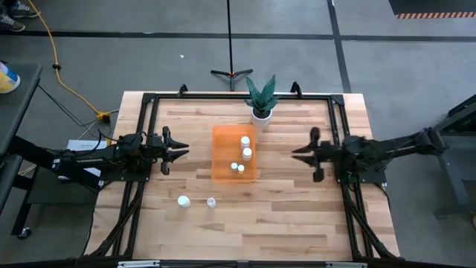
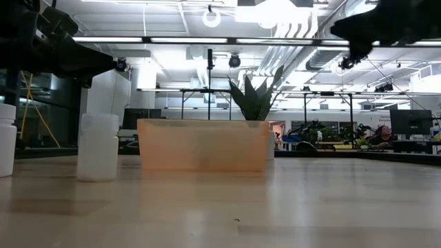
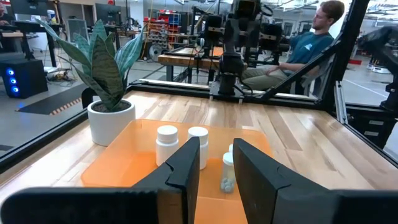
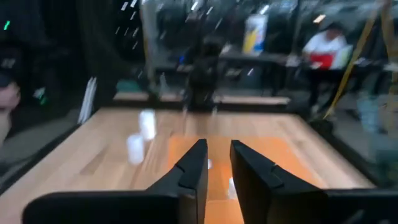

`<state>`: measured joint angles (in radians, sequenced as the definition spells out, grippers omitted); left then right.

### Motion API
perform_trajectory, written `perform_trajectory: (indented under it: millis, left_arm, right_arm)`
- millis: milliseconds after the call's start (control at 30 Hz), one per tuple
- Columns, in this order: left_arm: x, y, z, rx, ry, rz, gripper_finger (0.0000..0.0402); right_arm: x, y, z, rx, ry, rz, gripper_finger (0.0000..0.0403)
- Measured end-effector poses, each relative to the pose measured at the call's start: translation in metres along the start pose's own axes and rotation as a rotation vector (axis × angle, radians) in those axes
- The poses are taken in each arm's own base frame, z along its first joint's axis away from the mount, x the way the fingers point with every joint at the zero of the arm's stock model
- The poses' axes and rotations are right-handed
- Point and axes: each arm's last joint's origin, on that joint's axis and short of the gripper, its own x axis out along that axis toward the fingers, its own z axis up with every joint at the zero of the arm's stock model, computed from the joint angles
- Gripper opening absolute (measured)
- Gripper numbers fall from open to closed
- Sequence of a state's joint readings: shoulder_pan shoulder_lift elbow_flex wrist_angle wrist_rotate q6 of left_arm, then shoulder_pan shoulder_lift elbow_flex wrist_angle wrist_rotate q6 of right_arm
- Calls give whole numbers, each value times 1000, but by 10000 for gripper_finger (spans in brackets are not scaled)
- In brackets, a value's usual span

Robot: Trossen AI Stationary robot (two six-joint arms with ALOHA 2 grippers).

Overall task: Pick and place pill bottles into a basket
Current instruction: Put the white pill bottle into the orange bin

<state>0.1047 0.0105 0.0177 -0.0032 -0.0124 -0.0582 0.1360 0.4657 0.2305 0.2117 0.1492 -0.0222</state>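
The orange bin (image 1: 235,153) stands at the table's middle and holds several white pill bottles (image 1: 245,147); they also show in the left wrist view (image 3: 166,143). Two more bottles (image 1: 183,201) (image 1: 211,202) stand upright on the table nearer the front edge, left of the bin; the low view shows them too (image 2: 97,147). My left gripper (image 1: 184,149) (image 3: 216,146) hovers left of the bin, open by a narrow gap and empty. My right gripper (image 1: 296,152) (image 4: 217,146) hovers right of the bin, open by a narrow gap and empty.
A white pot with a green plant (image 1: 261,112) stands just beyond the bin's far right corner. A dark frame (image 1: 238,95) runs around the table's edges. A person (image 3: 311,43) sits beyond the table's right side. Bare wood lies in front of the bin.
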Motion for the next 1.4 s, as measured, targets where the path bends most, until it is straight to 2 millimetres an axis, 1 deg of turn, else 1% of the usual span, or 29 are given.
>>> perform_trajectory:
  millis: [100, 200, 267, 400, 533, 600, 700, 833, 900, 1000, 1133, 1200, 1267, 1333, 1400]
  left_arm:
    - [0, 0, 0, 0, 0, 0, 133]
    - [0, 0, 0, 0, 0, 0, 133]
    - [0, 0, 0, 0, 0, 0, 133]
    - [0, 0, 0, 0, 0, 0, 133]
    - [0, 0, 0, 0, 1, 0, 133]
    - [0, 0, 0, 0, 0, 0, 133]
    - [0, 0, 0, 3, -1, 0, 133]
    - [0, 0, 0, 84, 1, -1, 133]
    - [0, 0, 0, 93, 0, -1, 137]
    - [0, 0, 1, 79, -6, -2, 165]
    - [0, -1, 6, 70, -61, -8, 244]
    - [-1, -2, 15, 43, -143, -49, 285]
    - [-4, -5, 29, 18, -225, -119, 316]
    - [-8, -8, 43, 21, -277, -195, 334]
    - [-9, -10, 52, 29, -279, -263, 340]
  right_arm:
    - [-16, -2, -11, 19, -72, -17, 51]
    - [-25, -3, -25, 38, -117, -14, 42]
    - [-28, -3, -34, 43, -124, -13, 38]
    - [-30, -3, -44, 39, -136, -6, 35]
    - [-29, -3, -53, 28, -37, -13, 39]
    - [-29, -4, -56, 24, -7, -40, 40]
    - [-29, -5, -56, 24, -8, -68, 41]
    - [-29, -5, -55, 26, -15, -72, 37]
    - [-29, -5, -55, 25, -13, -77, 35]
    - [-29, -5, -56, 20, -8, -83, 35]
    - [-29, -5, -56, 18, -5, -84, 39]
    - [-29, -5, -56, 13, -4, -84, 41]
    - [-29, -5, -56, -5, -3, -84, 43]
    - [-29, -5, -56, -9, -2, -85, 44]
    - [-29, -5, -56, -6, -3, -84, 42]
